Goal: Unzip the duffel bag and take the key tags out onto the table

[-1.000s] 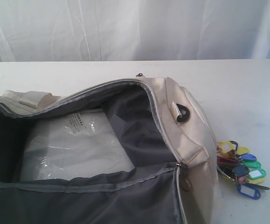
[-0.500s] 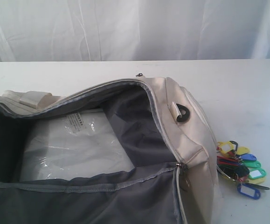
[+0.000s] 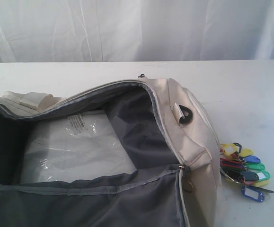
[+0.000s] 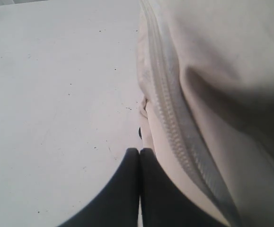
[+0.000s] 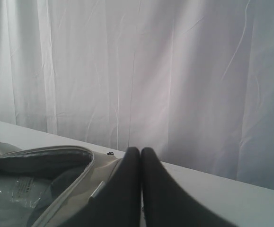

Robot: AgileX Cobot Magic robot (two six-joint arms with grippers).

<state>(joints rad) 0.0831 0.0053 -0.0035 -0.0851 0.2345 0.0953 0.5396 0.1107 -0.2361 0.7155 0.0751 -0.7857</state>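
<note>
key tags (image 3: 243,170), a bunch of small coloured plastic ones, lie on the broad white table (image 3: 250,90) just beside the unzipped cream fabric duffel bag (image 3: 193,137). a clear-wrapped white packet (image 3: 75,146) sits inside. i see my left gripper (image 4: 139,153) and right gripper (image 5: 140,152) both pressed closed, empty.

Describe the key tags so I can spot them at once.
Find the open cream bag on the left of the table. Off its right end, outside it, lie the key tags. They are the only multicoloured thing: yellow, blue, green and red plastic, unlike the clear-wrapped white packet inside the bag.
</note>
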